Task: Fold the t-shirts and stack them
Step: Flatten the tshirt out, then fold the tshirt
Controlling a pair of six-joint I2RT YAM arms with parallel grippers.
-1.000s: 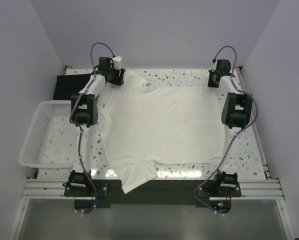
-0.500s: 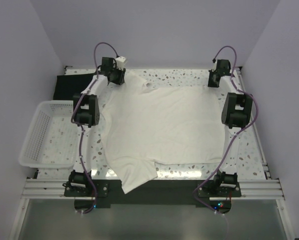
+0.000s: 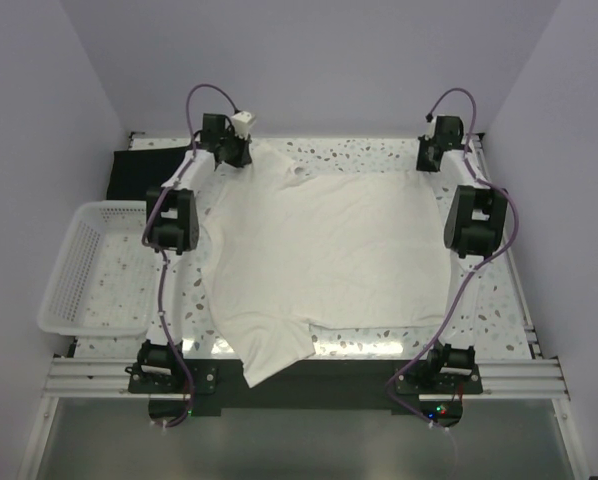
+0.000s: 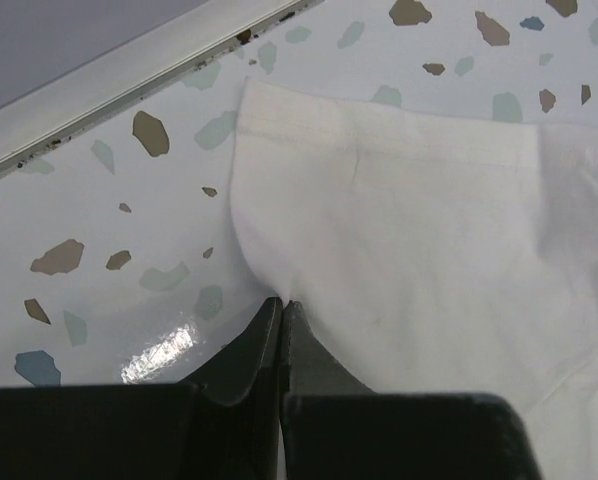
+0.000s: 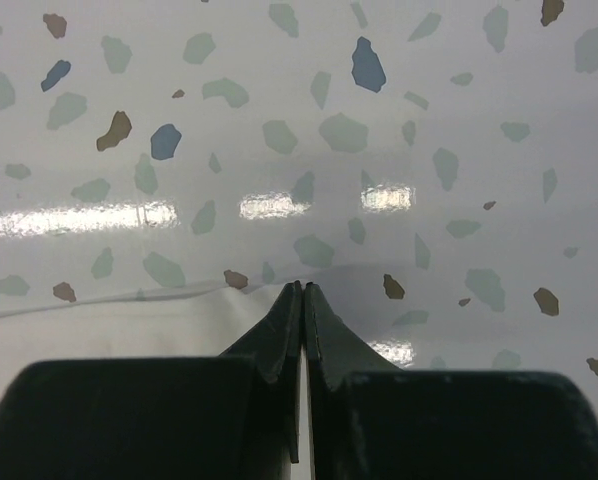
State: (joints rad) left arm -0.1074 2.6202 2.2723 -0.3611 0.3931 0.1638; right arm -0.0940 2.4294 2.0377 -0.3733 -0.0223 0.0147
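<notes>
The cream t-shirt (image 3: 324,250) lies spread flat across the table, one sleeve hanging over the near edge. My left gripper (image 3: 243,157) is at the shirt's far left corner. In the left wrist view it (image 4: 281,302) is shut on the cloth edge of the cream t-shirt (image 4: 409,220), which puckers toward the tips. My right gripper (image 3: 428,163) is at the far right corner. In the right wrist view it (image 5: 304,287) is shut on the thin edge of the cream t-shirt (image 5: 119,325). A black t-shirt (image 3: 144,170) lies at the far left.
A white lattice basket (image 3: 67,280) stands at the table's left side, beside the left arm. A metal rail (image 4: 129,70) runs along the table's far edge, just past the left gripper. Walls close in on the left, right and back.
The left gripper's jaws have closed on the cream shirt's far left edge after shifting slightly to the right. The right gripper stays shut at the far right corner.
</notes>
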